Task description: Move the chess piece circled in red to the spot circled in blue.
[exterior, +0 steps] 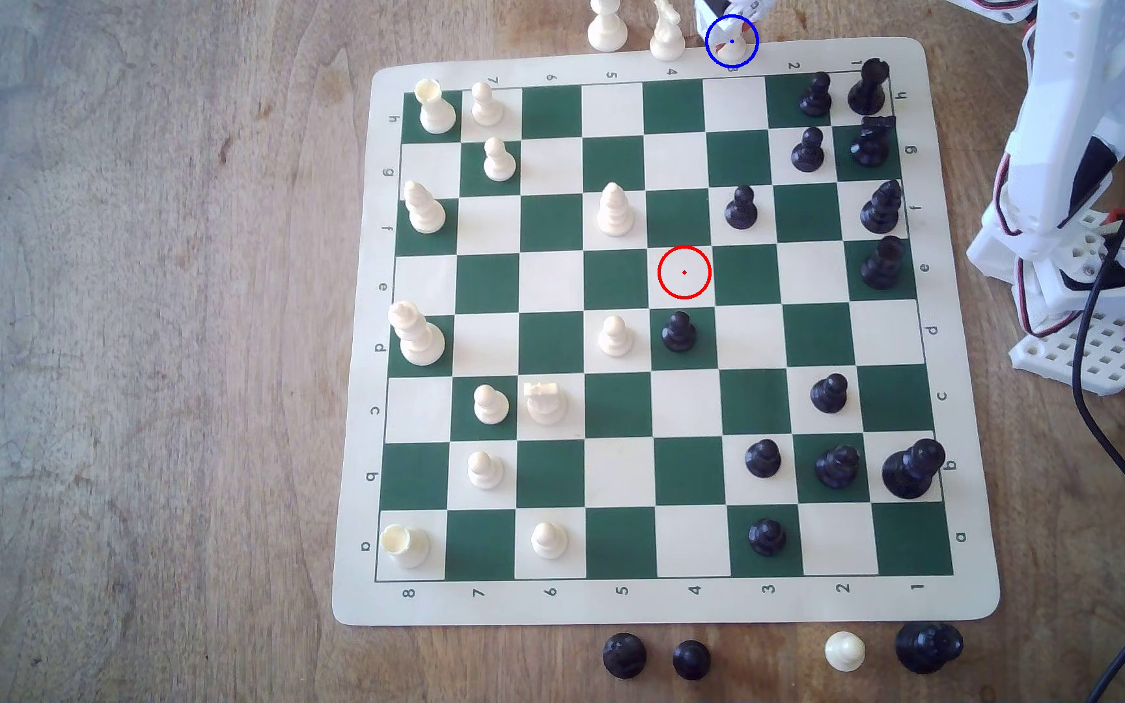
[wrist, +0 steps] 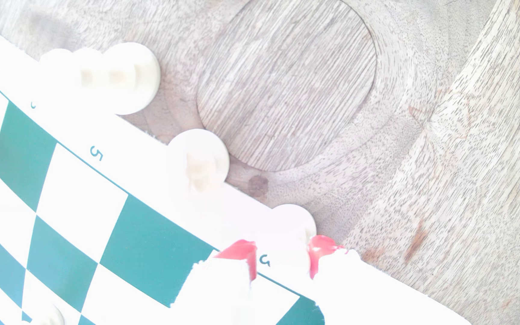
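Placement looks like the step in hand. The pawn (exterior: 733, 42) stands inside the blue ring (exterior: 709, 54) at the top edge of the exterior view, at the mat's border where it meets the bare wood, just to that view's right of two other cream pieces parked off the board. The red ring (exterior: 684, 272) marks an empty light square in the middle of the mat (exterior: 614, 608).

The gripper (wrist: 282, 254) sits right at the pawn. In the wrist view its two red-tipped fingers (wrist: 321, 248) flank a pale rounded shape that I take to be the pawn's base (wrist: 293, 215), on the mat's white margin by the wood. That picture is badly overexposed, so I cannot tell whether the fingers are pinching the pawn or have parted from it; a gap shows between the tips, but white plastic against white mat hides any contact. In the exterior view only a bit of the gripper shows above the ring, cut by the frame edge.

Judging from this, the carry is done and the release is what remains. The next move calls for parting the fingers without nudging the pawn, then lifting straight up, clear of its head, before swinging away. The cream neighbour (exterior: 667, 32) stands close on the exterior view's left, so any sideways drift on the way out could tip it.
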